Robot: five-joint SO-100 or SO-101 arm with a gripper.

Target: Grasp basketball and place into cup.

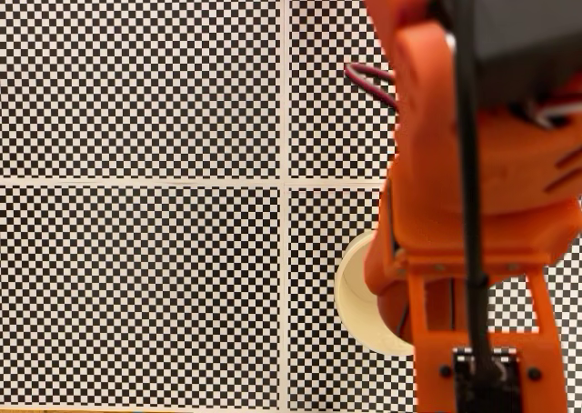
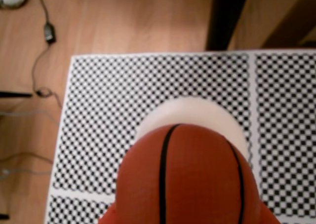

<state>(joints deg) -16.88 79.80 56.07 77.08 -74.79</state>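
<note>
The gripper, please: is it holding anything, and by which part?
The basketball, seemingly gripped low on its sides; the fingers are mostly hidden, so the exact contact cannot be told.

Orange black-seamed basketball (image 2: 187,179) above the cream-white cup (image 2: 192,113)

Ball (image 2: 190,177): burnt orange, thin black seam lines, two visible in wrist view. Cup (image 2: 190,113) at its 12 o'clock: plain cream-white; same pale cream in fixed view (image 1: 356,295). Mat (image 1: 136,277): fine black-and-white checkerboard, split by plain white strips into panels. Arm (image 1: 473,186): bright orange shell, black block at 1 o'clock of fixed view, black cable down its front, dark red wire (image 1: 368,78) at its 10 o'clock. Floor (image 2: 123,21) past the mat: warm light-brown wood, dark cables (image 2: 42,51) at 10 o'clock, a near-black post (image 2: 224,17) at 12 o'clock.
</note>
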